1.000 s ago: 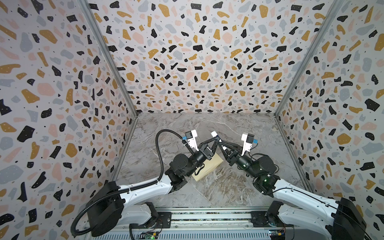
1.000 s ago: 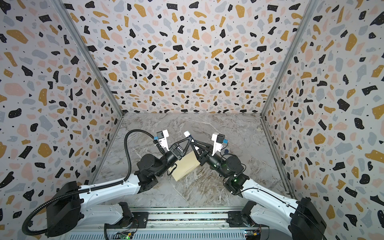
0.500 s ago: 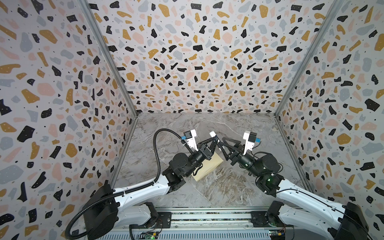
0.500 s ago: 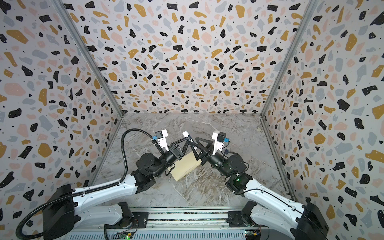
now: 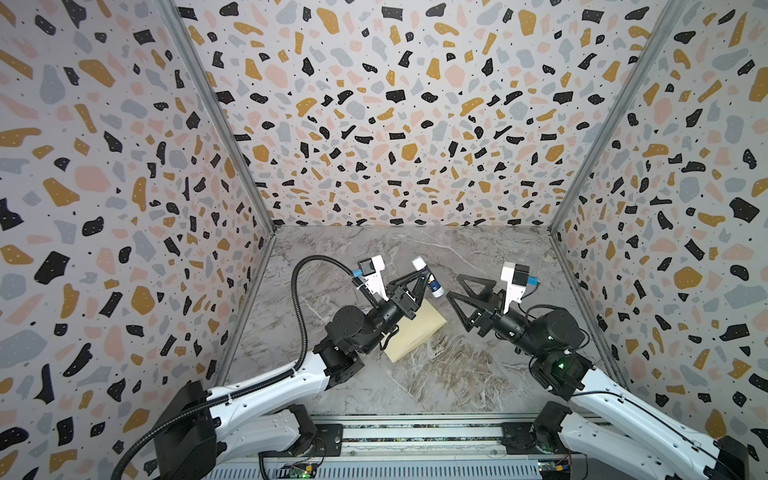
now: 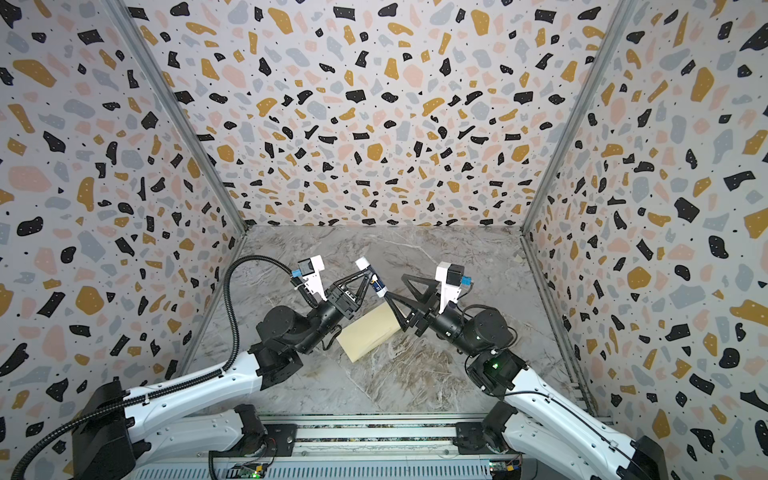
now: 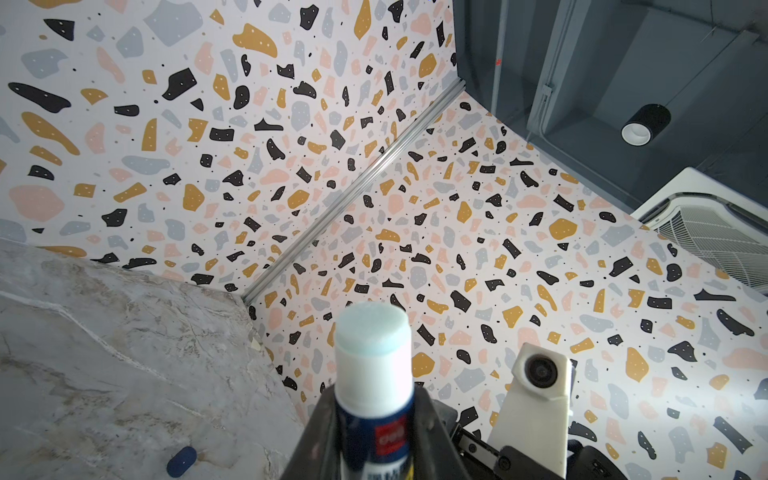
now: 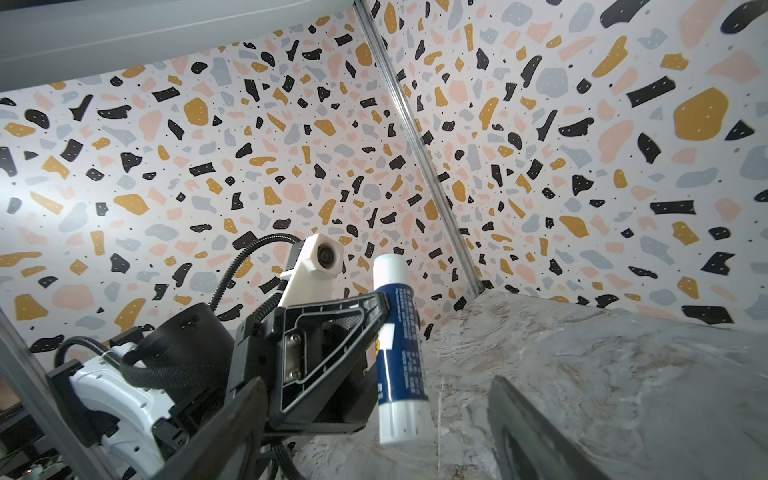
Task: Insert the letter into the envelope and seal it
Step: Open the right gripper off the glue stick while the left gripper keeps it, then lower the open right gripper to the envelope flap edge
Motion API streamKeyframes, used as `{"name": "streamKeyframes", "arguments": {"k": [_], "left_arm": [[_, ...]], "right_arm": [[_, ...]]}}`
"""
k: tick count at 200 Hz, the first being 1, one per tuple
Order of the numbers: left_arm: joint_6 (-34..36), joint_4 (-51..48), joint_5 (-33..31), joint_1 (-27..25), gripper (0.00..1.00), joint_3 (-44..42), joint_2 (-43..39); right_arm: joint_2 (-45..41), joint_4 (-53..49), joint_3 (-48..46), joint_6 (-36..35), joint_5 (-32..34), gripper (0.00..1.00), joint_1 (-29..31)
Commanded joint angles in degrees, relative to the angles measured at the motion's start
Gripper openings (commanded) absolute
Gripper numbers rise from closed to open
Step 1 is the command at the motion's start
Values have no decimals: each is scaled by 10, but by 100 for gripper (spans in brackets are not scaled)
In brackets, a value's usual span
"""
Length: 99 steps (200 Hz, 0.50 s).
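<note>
The left gripper [image 5: 424, 274] clamps a blue-and-white glue stick [image 5: 433, 285]; the right gripper [image 5: 454, 286], jaws spread wide, holds nothing; a pale yellow paper envelope [image 5: 415, 332] lies below.

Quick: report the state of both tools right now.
Left tool: closed on the glue stick.
Right tool: open, holding nothing.

White arms [image 5: 268, 385], black joints [image 5: 351, 328], ribbed black cable [image 5: 296, 299], black triangular-framed left gripper [image 5: 426, 276].
</note>
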Motion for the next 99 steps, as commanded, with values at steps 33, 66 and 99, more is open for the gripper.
{"name": "streamKeyframes", "arguments": {"k": [33, 66, 99], "left_arm": [[7, -12, 21, 35, 0, 17, -30], [75, -106, -6, 68, 0, 14, -75], [137, -188, -37, 73, 0, 29, -94]], "right_arm": [[17, -72, 2, 50, -33, 89, -16], [22, -224, -1, 68, 57, 97, -17], [92, -370, 18, 143, 122, 99, -12]]}}
